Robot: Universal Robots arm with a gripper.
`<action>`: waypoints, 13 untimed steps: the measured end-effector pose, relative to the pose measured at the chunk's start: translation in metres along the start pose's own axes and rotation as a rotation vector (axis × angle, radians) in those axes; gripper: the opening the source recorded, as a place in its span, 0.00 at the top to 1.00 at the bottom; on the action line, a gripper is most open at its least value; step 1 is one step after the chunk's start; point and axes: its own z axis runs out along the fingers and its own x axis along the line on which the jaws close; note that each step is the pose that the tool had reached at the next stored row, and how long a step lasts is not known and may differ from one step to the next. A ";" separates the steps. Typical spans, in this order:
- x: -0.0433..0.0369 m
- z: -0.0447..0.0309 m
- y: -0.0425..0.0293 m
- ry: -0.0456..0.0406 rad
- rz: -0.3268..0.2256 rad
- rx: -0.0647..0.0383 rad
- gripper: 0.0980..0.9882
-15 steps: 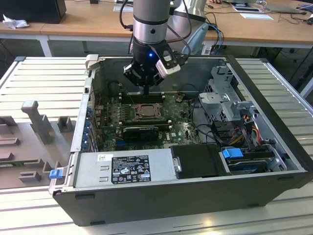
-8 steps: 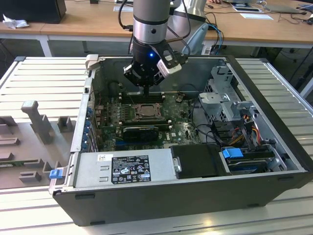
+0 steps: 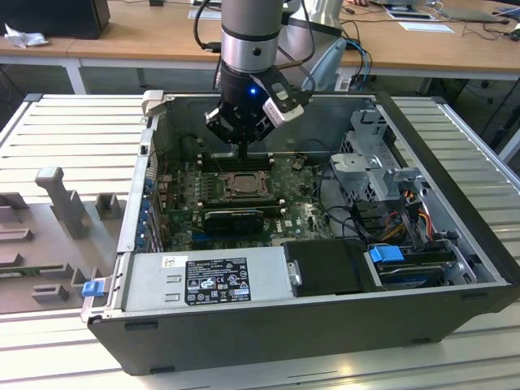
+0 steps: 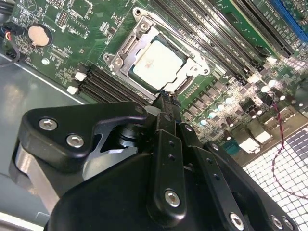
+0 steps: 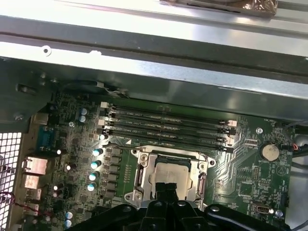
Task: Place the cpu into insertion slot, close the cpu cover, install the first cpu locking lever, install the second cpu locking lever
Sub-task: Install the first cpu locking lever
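The chip sits in its socket under the closed cover, and the gripper, fingers pressed together at the socket's edge, should probably push any lever slowly and squarely.

The claw is matt black, with bright steel screw heads set in its links; the arm above it wears brushed silver metal. Just beyond its tip, the cpu shows a pale, satin metal face, and the cpu cover around it is bare silver-grey metal with a dull shine. The circuit board spreading out from the claw is glossy green. The computer case enclosing it is dark and matt outside, with plain grey sheet metal inside. The counter under the case is ribbed, pale metal.
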 end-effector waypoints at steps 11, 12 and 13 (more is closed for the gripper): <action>0.0191 0.0003 0.0028 0.0001 0.000 0.000 0.99; 0.0197 0.0003 0.0029 0.0001 0.000 0.000 0.99; 0.0205 0.0003 0.0030 0.0000 0.000 0.000 0.99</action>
